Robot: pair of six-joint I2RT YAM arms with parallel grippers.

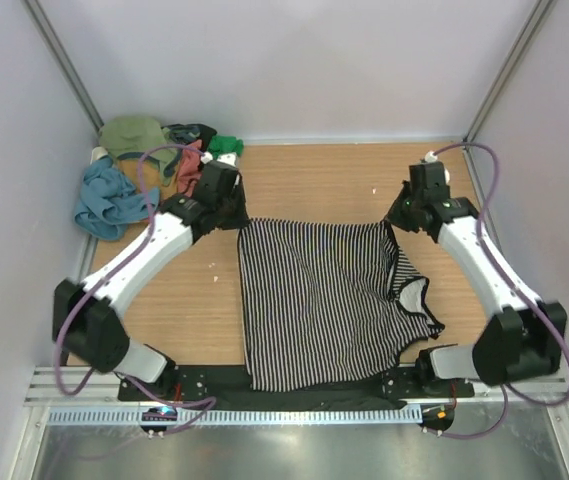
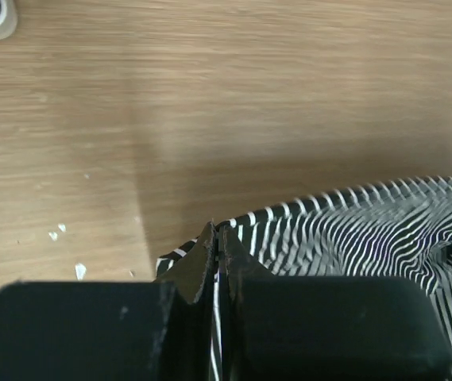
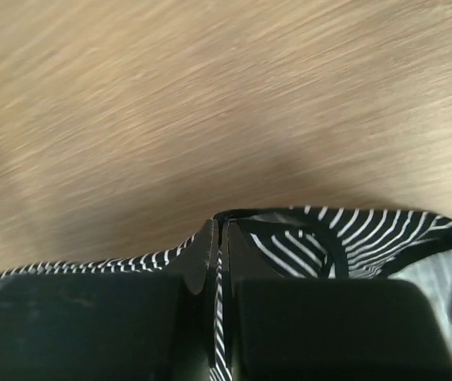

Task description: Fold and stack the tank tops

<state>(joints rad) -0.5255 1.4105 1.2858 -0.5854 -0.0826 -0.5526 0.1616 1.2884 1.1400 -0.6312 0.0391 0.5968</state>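
A black-and-white striped tank top (image 1: 319,300) is stretched over the middle of the wooden table, its near edge hanging over the front. My left gripper (image 1: 234,215) is shut on its far left corner, and in the left wrist view the striped cloth (image 2: 353,230) is pinched between the fingers of the left gripper (image 2: 216,232). My right gripper (image 1: 396,218) is shut on the far right corner; the right wrist view has the striped cloth (image 3: 353,238) clamped in the right gripper (image 3: 218,226). Both corners are lifted a little above the table.
A heap of other tank tops (image 1: 139,170) in olive, teal-blue, coral, black and green lies at the far left corner, just behind the left arm. Grey walls (image 1: 294,60) close the table in at the back and sides. A black strip and metal rail (image 1: 264,412) run along the near edge.
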